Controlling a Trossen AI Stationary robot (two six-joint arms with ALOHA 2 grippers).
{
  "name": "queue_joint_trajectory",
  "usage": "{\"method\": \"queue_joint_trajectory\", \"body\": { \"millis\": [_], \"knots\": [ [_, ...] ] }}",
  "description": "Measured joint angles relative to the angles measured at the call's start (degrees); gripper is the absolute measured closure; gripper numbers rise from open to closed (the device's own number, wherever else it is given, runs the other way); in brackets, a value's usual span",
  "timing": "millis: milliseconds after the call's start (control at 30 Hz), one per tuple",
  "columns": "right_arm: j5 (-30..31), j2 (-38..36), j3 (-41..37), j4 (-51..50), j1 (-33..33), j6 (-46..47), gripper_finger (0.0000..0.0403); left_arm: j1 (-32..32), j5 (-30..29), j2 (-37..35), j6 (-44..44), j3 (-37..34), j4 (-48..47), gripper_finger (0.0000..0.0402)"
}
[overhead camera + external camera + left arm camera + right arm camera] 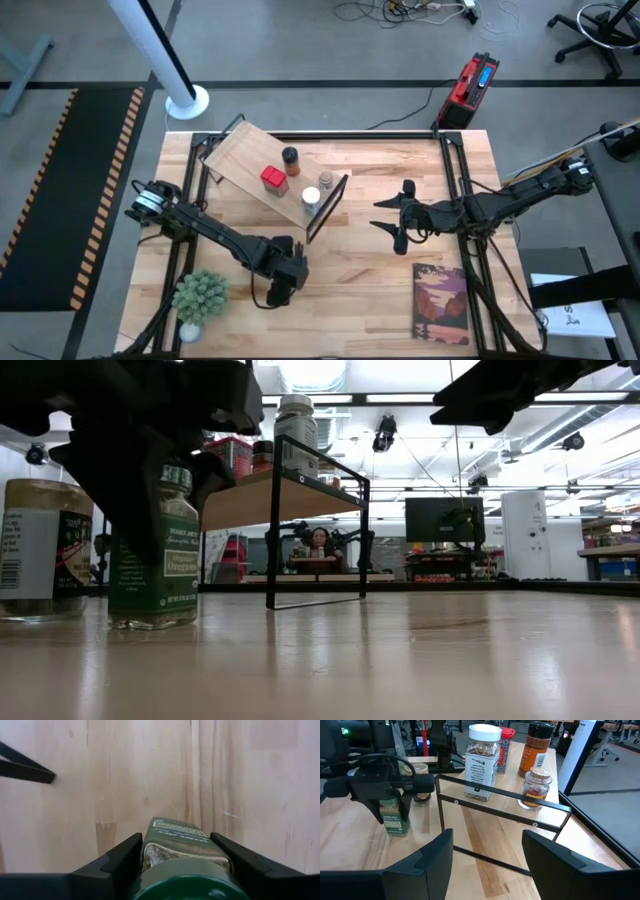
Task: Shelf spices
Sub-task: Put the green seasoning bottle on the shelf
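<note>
My left end effector (182,865) straddles the green-lidded jar (182,855), fingers not visibly clamped; lifting now risks tipping it. Right end effector (487,852) open.

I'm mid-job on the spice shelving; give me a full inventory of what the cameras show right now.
Pale wooden shelf with black metal frame: one, table's far left.
White-lidded jar: one, on the shelf.
Red boxy tin: one, on the shelf.
Dark-lidded brown jar: one, on the shelf.
Small cork-topped jar: one, on the shelf.
Green-lidded jar: one, on the tabletop.
Tan-topped jar: one, on the tabletop beside the green-lidded jar.
Green potted plant: one, near left corner.
Picture book: one, near right.
Left gripper: fingers either side of the green-lidded jar.
Right gripper: open, raised right of the shelf.
</note>
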Motion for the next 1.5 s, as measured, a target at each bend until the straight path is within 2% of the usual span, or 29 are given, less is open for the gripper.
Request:
{"method": "queue_joint_trajectory", "body": {
  "millis": [400, 567, 800, 1167, 1500],
  "knots": [
    [0.0, 0.0, 0.0, -0.4, 0.0, 0.0, 0.019, 0.0, 0.1, 0.0, 4.5, -0.2, 0.2, 0.0205],
    [0.0, 0.0, 0.0, -0.3, 0.0, 0.1, 0.019, 0.0, 3.1, 0.0, 4.8, 1.0, -2.4, 0.021],
    [0.0, 0.0, 0.0, -0.3, 0.0, 0.2, 0.019, 0.8, 4.5, -0.6, 4.9, 8.3, -12.4, 0.0211],
    [0.0, 0.0, 0.0, -0.3, 0.0, 0.2, 0.019, 4.2, 4.3, -1.2, 5.7, 24.5, -32.0, 0.0211],
    [-1.1, 0.0, 0.0, -0.3, 0.0, 0.3, 0.019, 9.2, -2.2, -6.8, 5.6, 29.0, -45.2, 0.0211]
  ]
}}
